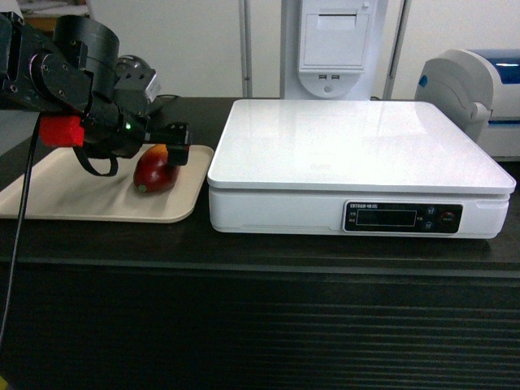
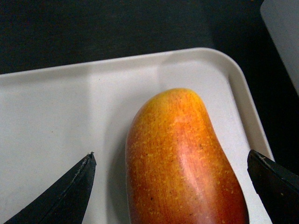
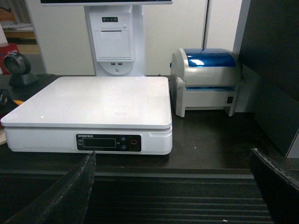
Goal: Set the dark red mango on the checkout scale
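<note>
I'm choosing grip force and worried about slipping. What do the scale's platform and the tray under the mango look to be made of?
The scale platform looks like glossy white plastic or coated metal; it shows soft reflections, so likely slick. The tray looks like matte beige plastic with a moulded raised rim and no glare. The dark red mango has smooth, finely speckled skin with a sheen. The left claw straddles it, open.
</note>
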{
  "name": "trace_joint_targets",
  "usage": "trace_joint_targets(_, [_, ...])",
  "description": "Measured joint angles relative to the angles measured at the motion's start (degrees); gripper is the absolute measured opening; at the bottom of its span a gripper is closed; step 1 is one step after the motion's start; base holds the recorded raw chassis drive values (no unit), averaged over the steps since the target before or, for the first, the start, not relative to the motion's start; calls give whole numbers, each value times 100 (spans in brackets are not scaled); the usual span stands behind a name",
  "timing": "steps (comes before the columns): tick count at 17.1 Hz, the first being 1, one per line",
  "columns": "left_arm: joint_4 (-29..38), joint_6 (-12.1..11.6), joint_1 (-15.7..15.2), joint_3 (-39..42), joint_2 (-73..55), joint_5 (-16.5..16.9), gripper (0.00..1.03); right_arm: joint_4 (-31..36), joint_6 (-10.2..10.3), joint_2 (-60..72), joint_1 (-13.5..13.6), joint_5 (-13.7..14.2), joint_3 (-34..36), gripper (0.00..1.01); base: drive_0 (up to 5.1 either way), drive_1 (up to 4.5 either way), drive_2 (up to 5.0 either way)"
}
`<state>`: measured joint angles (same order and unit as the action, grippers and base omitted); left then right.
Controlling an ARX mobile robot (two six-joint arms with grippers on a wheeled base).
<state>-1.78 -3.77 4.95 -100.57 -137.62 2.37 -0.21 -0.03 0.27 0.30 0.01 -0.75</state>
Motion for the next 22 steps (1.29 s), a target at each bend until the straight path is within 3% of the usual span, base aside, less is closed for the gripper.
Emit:
trace_joint_targets(2, [-229, -240, 24, -107, -136, -186, 98, 0, 0, 0, 0, 0, 0, 98, 0, 0, 0])
trace_joint_targets(5, [-404, -313, 31, -175, -221, -264, 98, 0, 0, 0, 0, 0, 0, 98, 0, 0, 0])
trace_joint_targets(6, [-402, -352, 44, -175, -221, -260, 95, 0, 0, 0, 0, 0, 0, 98, 0, 0, 0])
trace_joint_targets(9, [-245, -396, 70, -151, -188, -284, 64, 0, 0, 0, 0, 0, 0, 98, 0, 0, 0])
trace_joint_targets(13, [-50, -420, 240, 35, 376, -243, 61, 0, 0, 0, 0, 0, 0, 98, 0, 0, 0])
trace_joint_targets(15, [162, -409, 573, 37, 1025, -192, 61, 0, 0, 0, 0, 0, 0, 98, 0, 0, 0])
trace_joint_targets(17, [271, -348, 1097, -11, 1530, -103, 61, 0, 0, 0, 0, 0, 0, 98, 0, 0, 0])
trace_joint_targets(21, [50, -164, 2326, -452, 1316, -70, 61, 2, 0, 0, 0, 0, 0, 98, 0, 0, 0])
trace_joint_targets(22, [-24, -46, 2503, -592, 1145, -68, 61, 2, 0, 0, 0, 0, 0, 98, 0, 0, 0])
